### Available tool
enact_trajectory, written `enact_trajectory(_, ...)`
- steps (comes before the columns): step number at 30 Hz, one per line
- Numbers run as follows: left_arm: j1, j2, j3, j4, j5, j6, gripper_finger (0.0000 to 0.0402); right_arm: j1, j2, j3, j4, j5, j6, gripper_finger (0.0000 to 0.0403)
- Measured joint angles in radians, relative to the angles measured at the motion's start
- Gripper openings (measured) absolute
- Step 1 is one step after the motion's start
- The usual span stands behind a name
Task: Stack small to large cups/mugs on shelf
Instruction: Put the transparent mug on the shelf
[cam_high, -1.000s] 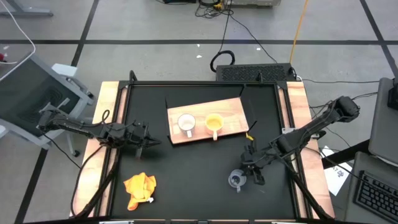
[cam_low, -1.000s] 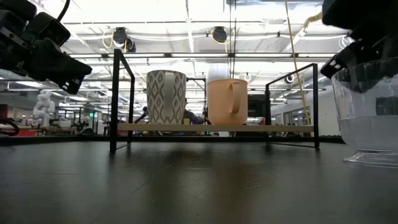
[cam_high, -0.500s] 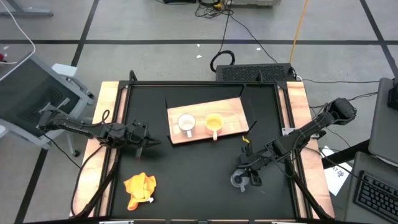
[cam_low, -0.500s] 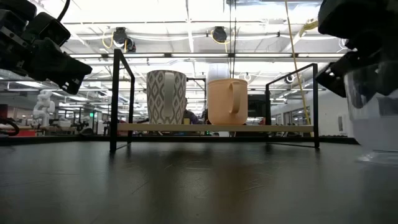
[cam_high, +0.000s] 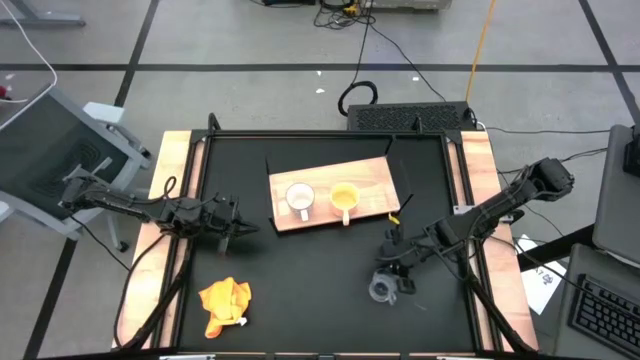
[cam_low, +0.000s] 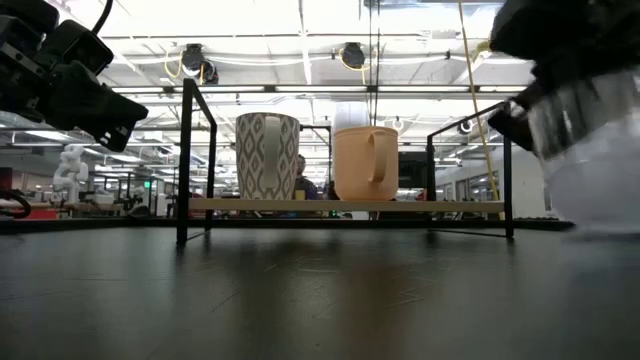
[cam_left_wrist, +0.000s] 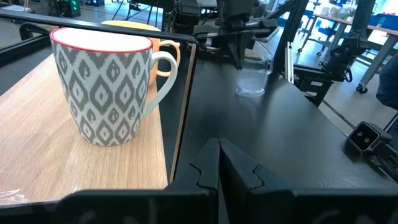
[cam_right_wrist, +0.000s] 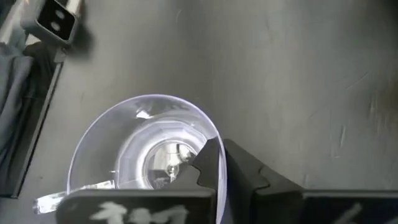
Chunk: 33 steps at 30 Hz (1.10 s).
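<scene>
Since a second ago my right gripper (cam_high: 391, 281) has dropped onto the clear glass cup (cam_high: 381, 290) and clenched on its rim, one finger inside the wall and one outside, with the cup shifted slightly and now raised a little off the black tabletop (cam_high: 300, 280), well clear of the wooden shelf (cam_high: 375, 178). On that shelf the white patterned mug (cam_high: 299, 199) and the yellow-orange mug (cam_high: 344, 197) stand side by side, both seemingly empty, like the glass. My left gripper (cam_high: 238, 227) waits clenched and empty beside the shelf's other end.
</scene>
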Motion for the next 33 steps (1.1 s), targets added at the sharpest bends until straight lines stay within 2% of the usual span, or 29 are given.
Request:
enact_trajectory(11, 0.0, 0.0, 0.0, 0.0, 0.0, 0.0, 0.001, -0.029, 0.03, 0.187, -0.06, 0.001, -0.165, 0.0001)
enact_trajectory(21, 0.0, 0.0, 0.0, 0.002, 0.021, -0.014, 0.001, -0.107, 0.233, 0.36, -0.148, 0.002, -0.253, 0.0001)
enact_trajectory(33, -0.008, 0.0, 0.0, 0.003, 0.023, -0.014, 0.001, -0.164, 0.397, 0.512, -0.172, -0.003, -0.323, 0.0)
